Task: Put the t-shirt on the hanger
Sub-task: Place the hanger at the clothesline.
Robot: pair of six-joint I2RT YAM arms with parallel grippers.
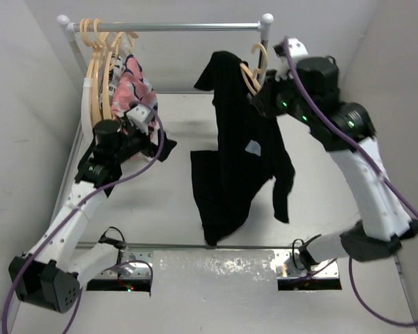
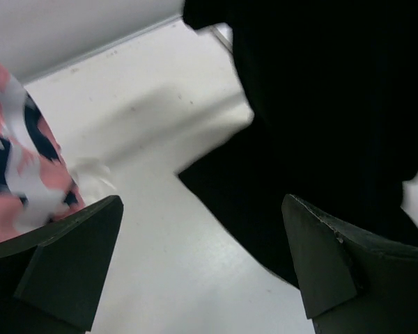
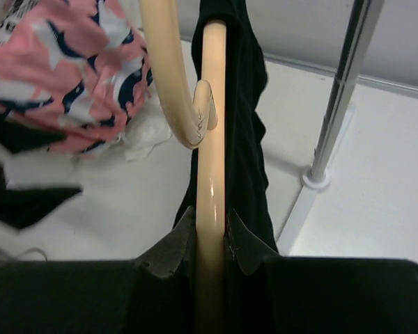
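Observation:
The black t-shirt [image 1: 233, 149] hangs draped over the cream hanger [image 1: 254, 66], held up in the air right of centre, with its white neck label showing. My right gripper [image 1: 261, 94] is shut on the hanger's frame; in the right wrist view the cream bar [image 3: 210, 181] runs between the fingertips [image 3: 174, 247], with the t-shirt [image 3: 244, 125] behind it and the hook curving above. My left gripper [image 1: 150, 132] is open and empty at the left, beside the shirt; in the left wrist view its fingers [image 2: 320, 264] frame bare table, with the t-shirt [image 2: 334, 104] at the right.
A clothes rail [image 1: 174, 28] spans the back, with its right post [image 3: 341, 90] close to the hanger. A bunch of cream hangers [image 1: 101, 62] and a pink, white and navy patterned garment [image 1: 131, 87] hang at its left end. White walls enclose the table.

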